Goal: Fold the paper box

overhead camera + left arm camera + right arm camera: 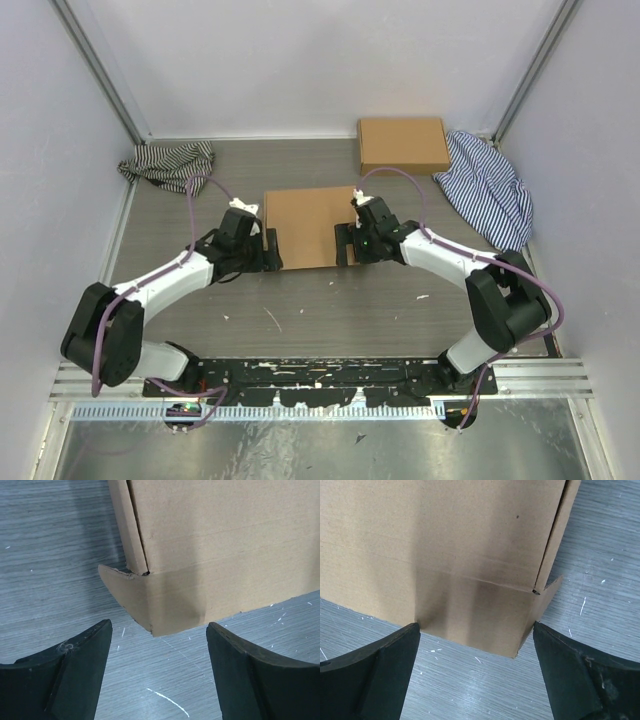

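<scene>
The paper box (310,226) lies closed and flat at the table's middle, a plain brown rectangle. My left gripper (272,250) is open at its near left corner; the left wrist view shows that corner (165,600), with a small flap sticking out, just ahead of the spread fingers (85,650) and apart from them. My right gripper (345,244) is open at the near right corner; in the right wrist view the corner (485,615) sits between the black fingers (560,655), which are close to its edges.
A smaller ready-made brown box (403,145) stands at the back right. A striped cloth (490,185) lies at the far right, another striped cloth (170,163) at the back left. White walls enclose the table (330,310).
</scene>
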`<act>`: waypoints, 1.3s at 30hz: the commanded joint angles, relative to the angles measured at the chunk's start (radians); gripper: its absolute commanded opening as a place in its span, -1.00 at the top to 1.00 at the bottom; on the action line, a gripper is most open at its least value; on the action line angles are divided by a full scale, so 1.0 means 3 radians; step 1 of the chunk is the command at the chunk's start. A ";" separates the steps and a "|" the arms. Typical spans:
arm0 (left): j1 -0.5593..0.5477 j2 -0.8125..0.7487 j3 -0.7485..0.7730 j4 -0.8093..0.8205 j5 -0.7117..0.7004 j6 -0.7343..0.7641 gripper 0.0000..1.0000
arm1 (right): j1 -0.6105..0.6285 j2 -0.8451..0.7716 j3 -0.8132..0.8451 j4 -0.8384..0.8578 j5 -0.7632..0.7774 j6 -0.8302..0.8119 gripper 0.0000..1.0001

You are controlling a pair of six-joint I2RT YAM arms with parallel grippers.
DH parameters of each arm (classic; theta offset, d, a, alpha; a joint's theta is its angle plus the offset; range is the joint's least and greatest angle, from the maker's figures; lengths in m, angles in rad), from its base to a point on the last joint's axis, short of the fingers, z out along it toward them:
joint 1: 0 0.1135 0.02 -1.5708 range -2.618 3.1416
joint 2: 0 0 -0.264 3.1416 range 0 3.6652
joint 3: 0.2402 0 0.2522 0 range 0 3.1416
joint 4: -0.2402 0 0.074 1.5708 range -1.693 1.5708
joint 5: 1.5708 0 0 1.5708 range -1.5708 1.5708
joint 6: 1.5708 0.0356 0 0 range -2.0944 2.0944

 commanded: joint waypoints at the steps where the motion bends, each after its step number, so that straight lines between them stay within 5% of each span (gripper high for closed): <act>1: 0.0006 -0.0164 -0.0185 0.0547 -0.0062 -0.0068 -0.67 | -0.0018 -0.0106 -0.0002 0.0255 -0.0062 -0.0065 -1.00; 15: 0.0006 -0.0129 -0.0362 0.1082 -0.0056 -0.0026 -0.73 | -0.0076 -0.0229 -0.0142 0.0460 -0.0060 -0.0125 -1.00; 26: 0.0006 -0.0099 -0.0357 0.0763 0.0063 -0.0061 -0.68 | -0.0074 -0.0207 -0.0130 0.0366 -0.0271 -0.0092 -1.00; 39: 0.0006 -0.0179 -0.0169 0.0463 0.0445 -0.0189 -0.55 | -0.0074 -0.0338 0.0046 0.0106 -0.0606 -0.0055 -0.74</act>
